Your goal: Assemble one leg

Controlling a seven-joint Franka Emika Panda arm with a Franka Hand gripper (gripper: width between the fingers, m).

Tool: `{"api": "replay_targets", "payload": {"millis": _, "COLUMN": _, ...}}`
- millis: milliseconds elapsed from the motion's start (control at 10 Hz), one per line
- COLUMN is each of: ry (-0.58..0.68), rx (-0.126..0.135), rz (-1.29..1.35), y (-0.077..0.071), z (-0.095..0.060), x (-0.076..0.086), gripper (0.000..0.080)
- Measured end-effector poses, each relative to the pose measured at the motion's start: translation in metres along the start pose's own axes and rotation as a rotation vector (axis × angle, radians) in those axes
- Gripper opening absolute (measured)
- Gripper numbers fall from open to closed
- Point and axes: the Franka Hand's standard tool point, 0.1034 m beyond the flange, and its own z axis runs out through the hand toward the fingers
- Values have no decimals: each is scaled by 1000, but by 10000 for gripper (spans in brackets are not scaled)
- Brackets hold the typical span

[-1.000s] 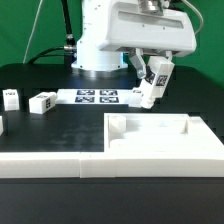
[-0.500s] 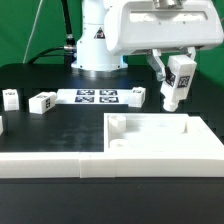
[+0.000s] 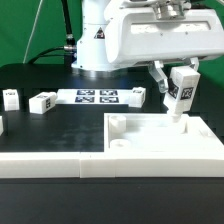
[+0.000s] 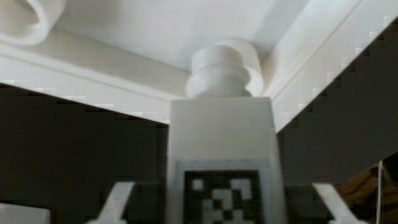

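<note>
Black table (image 3: 60, 125) under rig. My gripper (image 3: 177, 80) is clamped on the leg (image 3: 184, 92), held tilted between my jaws, its tip just above the tray (image 3: 150, 152) corner beneath them. Should square it up, then descend slowly.

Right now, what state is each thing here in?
tray, lying flat on the table.
leg, lifted, tilted, near the tray's far corner.
end effector, shut on the leg.
marker board, lying flat, untouched.
four loose blocks, resting on the table, apart from each other.
</note>
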Motion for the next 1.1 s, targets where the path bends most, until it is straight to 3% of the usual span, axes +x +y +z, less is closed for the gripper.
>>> {"api": "replay_targets", "payload": {"millis": 400, "ry": -2, "rx": 26, "rz": 44, "y": -19, "z": 13, "x": 7, "gripper": 288}}
{"api": "replay_targets", "payload": {"millis": 800, "ry": 39, "rx": 17, "rz": 47, "y": -18, "z": 27, "x": 15, "gripper": 288}}
{"api": "replay_targets", "payload": {"millis": 900, "ry": 93, "rx": -13, "rz": 45, "y": -10, "z": 29, "x": 16, "gripper": 288}}
{"api": "replay_targets", "payload": {"millis": 1100, "ry": 77, "rx": -2, "rz": 45, "y": -13, "z": 32, "x": 15, "gripper": 288}}
